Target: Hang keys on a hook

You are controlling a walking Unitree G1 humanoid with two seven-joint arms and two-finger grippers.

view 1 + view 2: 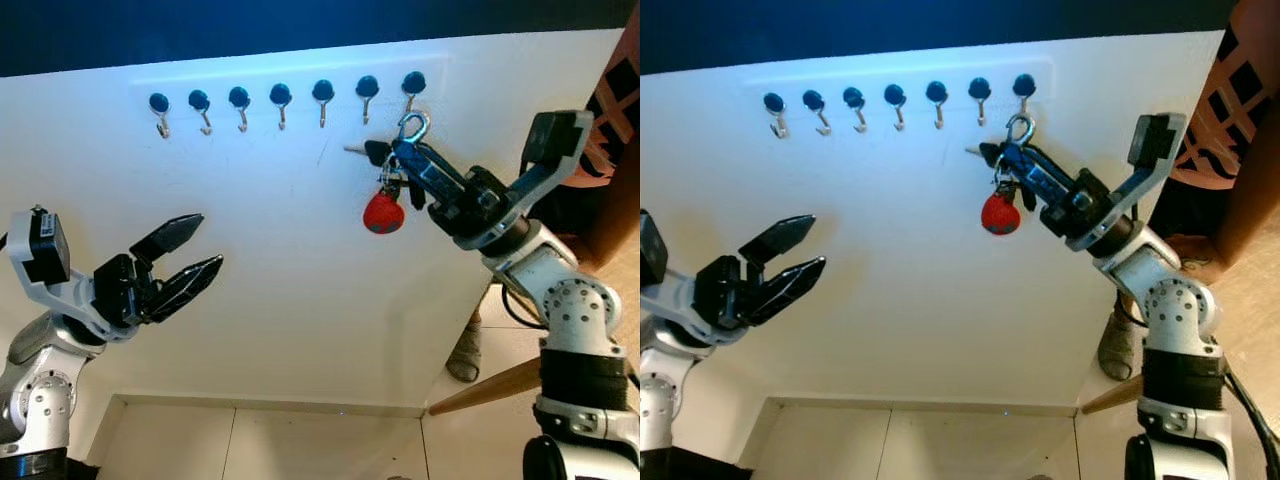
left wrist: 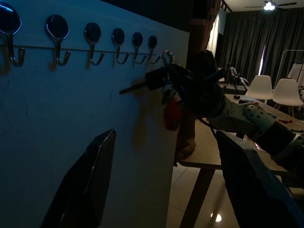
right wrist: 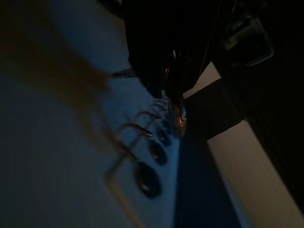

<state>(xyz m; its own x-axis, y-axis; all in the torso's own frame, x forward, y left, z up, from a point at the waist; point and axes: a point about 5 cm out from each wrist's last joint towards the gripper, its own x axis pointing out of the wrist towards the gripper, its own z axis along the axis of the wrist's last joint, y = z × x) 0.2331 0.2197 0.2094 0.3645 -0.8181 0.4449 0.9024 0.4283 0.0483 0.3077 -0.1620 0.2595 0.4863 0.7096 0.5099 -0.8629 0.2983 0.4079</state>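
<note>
Currently my right gripper (image 1: 400, 155) pinches the keys (image 1: 385, 185), light and dangling, their ring at the hook's (image 1: 411, 103) 6 o'clock; left gripper (image 1: 190, 255) gapes empty.

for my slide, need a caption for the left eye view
Right gripper lifts keys toward the rightmost hook; left gripper open.

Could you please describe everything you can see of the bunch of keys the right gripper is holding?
The bunch of keys is clamped in the right gripper, held up against the white board just below the rightmost hook. A silver carabiner clip sticks up from its top, close under that hook but not yet over it. A dark-headed key points sideways toward the robot's left, and a round red fob dangles beneath.
</note>
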